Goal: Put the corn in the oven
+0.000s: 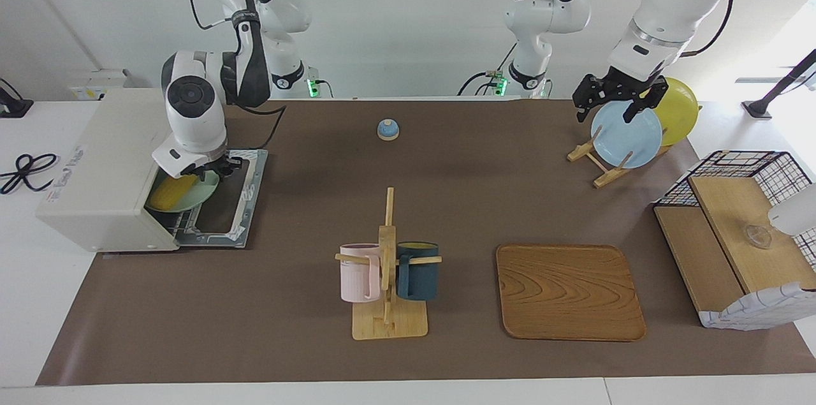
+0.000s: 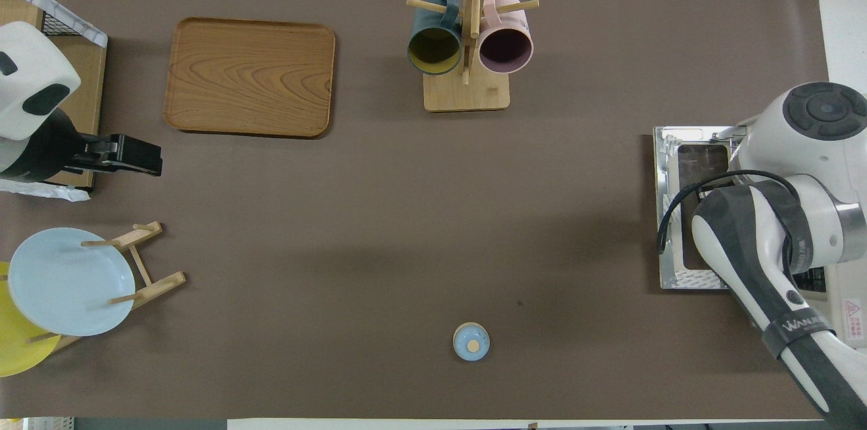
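The yellow corn lies on a pale green plate in the mouth of the cream-white oven, on its wire rack. The oven's glass door is folded down flat. My right gripper hangs just above the plate's edge over the door hinge, open and holding nothing. In the overhead view the right arm hides the corn and only the oven door shows. My left gripper waits open above the blue plate; in the overhead view my left gripper sits by the basket.
A dish rack holds the blue plate and a yellow plate. A small blue bell sits near the robots. A mug rack with a pink and a dark blue mug, a wooden tray and a wire basket with a wooden box stand farther out.
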`<act>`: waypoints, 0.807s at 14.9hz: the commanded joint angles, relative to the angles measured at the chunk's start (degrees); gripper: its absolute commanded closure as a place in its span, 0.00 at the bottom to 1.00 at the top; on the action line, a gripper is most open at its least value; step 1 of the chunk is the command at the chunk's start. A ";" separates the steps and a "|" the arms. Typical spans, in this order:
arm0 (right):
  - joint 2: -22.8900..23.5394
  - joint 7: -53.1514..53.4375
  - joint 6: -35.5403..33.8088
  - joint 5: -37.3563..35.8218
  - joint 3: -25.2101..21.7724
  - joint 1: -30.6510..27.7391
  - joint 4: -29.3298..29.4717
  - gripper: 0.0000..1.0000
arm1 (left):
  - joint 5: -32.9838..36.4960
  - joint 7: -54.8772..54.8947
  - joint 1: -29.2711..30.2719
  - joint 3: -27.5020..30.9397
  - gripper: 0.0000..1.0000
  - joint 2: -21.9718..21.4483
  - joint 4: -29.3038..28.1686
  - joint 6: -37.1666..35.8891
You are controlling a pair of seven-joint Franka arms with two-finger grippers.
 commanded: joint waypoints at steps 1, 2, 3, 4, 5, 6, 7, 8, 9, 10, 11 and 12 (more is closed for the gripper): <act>0.61 -0.18 -0.24 3.76 0.36 1.45 1.30 0.83 | -0.39 0.15 0.84 -0.61 0.00 -0.77 -0.64 0.51; 0.61 0.87 0.11 5.08 0.36 2.33 1.13 0.95 | -0.39 0.06 0.84 -0.52 0.00 -0.77 -0.64 -0.01; 0.61 2.27 0.37 5.88 0.45 2.69 0.78 1.00 | -0.39 0.06 0.84 -0.52 0.00 -0.77 -0.73 -0.10; 0.09 4.38 0.29 6.41 0.54 4.08 -0.01 1.00 | -0.39 0.06 0.93 -0.43 0.00 -0.86 -0.73 -0.19; -0.53 8.05 0.29 6.50 0.45 7.05 -1.84 1.00 | -0.39 0.15 1.89 -0.52 0.00 -0.78 -0.73 -0.19; -1.75 11.05 0.72 6.41 0.45 8.74 -4.04 1.00 | -0.39 0.06 2.33 -0.52 0.00 -0.77 -0.73 -0.02; -2.63 12.12 2.03 6.41 0.45 9.02 -6.23 1.00 | -0.39 0.15 2.42 -0.52 0.00 -0.77 -0.73 -0.02; -3.34 12.22 5.26 6.41 0.45 9.02 -8.78 1.00 | -0.39 0.15 2.42 -0.52 0.00 -0.77 -0.73 -0.02; -4.21 12.57 8.43 6.32 0.36 9.11 -11.85 1.00 | -0.39 0.15 2.42 -0.52 0.00 -0.77 -0.73 -0.02; -4.92 13.79 11.33 6.06 0.36 9.11 -14.14 1.00 | -0.39 0.24 2.42 -0.52 0.00 -0.77 -0.73 -0.10; -5.01 15.54 12.67 5.80 0.36 9.19 -15.82 1.00 | -0.39 0.15 2.42 -0.52 0.00 -0.77 -0.73 -0.10; -4.67 17.82 13.90 5.45 0.36 9.19 -16.88 1.00 | -0.39 0.15 2.42 -0.52 0.00 -0.77 -0.73 -0.10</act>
